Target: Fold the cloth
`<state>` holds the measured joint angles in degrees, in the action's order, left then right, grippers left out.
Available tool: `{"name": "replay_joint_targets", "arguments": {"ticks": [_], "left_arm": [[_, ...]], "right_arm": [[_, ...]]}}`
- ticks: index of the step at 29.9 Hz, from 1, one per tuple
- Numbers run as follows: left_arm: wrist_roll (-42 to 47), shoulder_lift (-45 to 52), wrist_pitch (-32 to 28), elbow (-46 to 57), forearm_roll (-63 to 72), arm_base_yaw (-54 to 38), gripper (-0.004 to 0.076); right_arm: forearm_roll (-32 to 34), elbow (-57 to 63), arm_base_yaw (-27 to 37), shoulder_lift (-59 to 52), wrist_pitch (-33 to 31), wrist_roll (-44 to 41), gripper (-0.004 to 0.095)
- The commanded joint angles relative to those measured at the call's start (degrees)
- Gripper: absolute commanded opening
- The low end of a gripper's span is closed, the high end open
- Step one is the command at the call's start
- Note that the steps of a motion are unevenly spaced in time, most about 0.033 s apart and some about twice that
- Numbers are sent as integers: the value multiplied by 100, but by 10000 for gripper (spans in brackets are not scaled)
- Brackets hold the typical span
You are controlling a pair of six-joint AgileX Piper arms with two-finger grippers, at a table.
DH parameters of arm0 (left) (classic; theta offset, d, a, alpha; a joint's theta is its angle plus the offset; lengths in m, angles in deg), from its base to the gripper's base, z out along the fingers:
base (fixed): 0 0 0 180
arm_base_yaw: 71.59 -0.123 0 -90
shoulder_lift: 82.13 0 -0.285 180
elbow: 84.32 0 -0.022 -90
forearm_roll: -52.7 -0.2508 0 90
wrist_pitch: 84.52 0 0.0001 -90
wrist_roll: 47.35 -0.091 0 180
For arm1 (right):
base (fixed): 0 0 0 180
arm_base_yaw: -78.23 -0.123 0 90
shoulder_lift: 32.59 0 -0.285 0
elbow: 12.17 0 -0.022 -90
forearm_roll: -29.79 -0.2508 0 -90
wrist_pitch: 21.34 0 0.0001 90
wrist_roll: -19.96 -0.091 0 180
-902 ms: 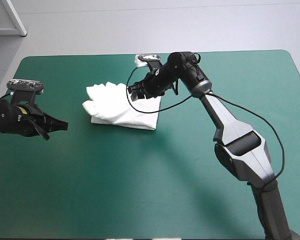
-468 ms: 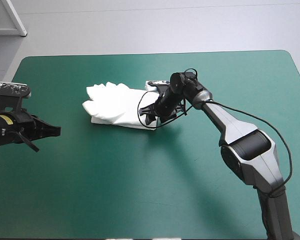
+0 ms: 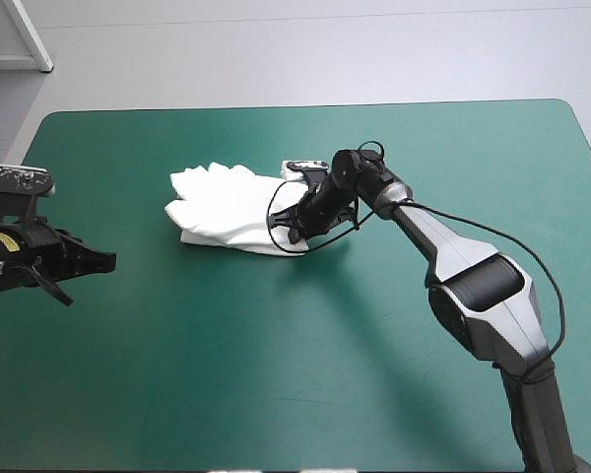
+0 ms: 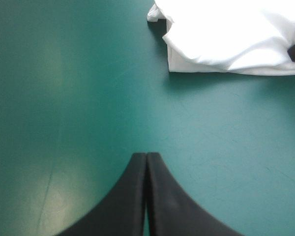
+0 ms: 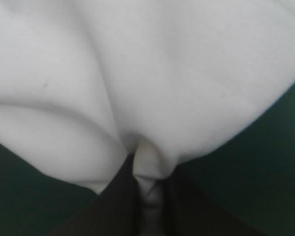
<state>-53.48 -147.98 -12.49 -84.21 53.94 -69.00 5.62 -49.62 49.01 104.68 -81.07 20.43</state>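
Bare table (image 3: 276, 374) all round six o'clock of the folded T-shirt (image 3: 227, 207); right hand (image 3: 294, 232) stretches low, pinching its four-o'clock corner; left hand (image 3: 103, 262), closed and empty, hangs well off at eight.

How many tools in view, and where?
2. The left tool, shut, is over the cover left of the T-shirt, apart from it. The right tool is shut on the T-shirt's right end.

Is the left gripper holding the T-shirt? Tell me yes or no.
No: the left gripper is shut on nothing over the teal-green cover, the T-shirt lying apart ahead of it.
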Motion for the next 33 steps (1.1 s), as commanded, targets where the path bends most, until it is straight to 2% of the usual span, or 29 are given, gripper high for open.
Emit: {"name": "replay_joint_targets", "arguments": {"ticks": [1, 6, 9, 14, 21, 26, 33], "left_arm": [[-6, 75, 192, -137, 64, -13, -8], [-6, 75, 192, -137, 90, -13, -8], [-32, 75, 192, -137, 216, -13, -8], [-105, 75, 192, -137, 315, -13, -8], [-137, 75, 192, -137, 315, -13, -8], [-137, 75, 192, -137, 315, -13, -8], [-137, 75, 192, -137, 315, -13, -8]], "right_arm": [[738, -148, 10, -509, -497, 44, -19], [2085, -139, 47, -847, -1158, -137, -19], [2611, 59, 245, -1176, -1184, -195, -19], [2709, 611, 978, -1629, -1176, -204, -19], [2776, 1986, 2620, -2117, -1176, 53, -19], [2417, 2547, 3707, -2253, -1162, 508, -19], [2489, 2575, 4274, -2375, -1162, 639, -19]]}}
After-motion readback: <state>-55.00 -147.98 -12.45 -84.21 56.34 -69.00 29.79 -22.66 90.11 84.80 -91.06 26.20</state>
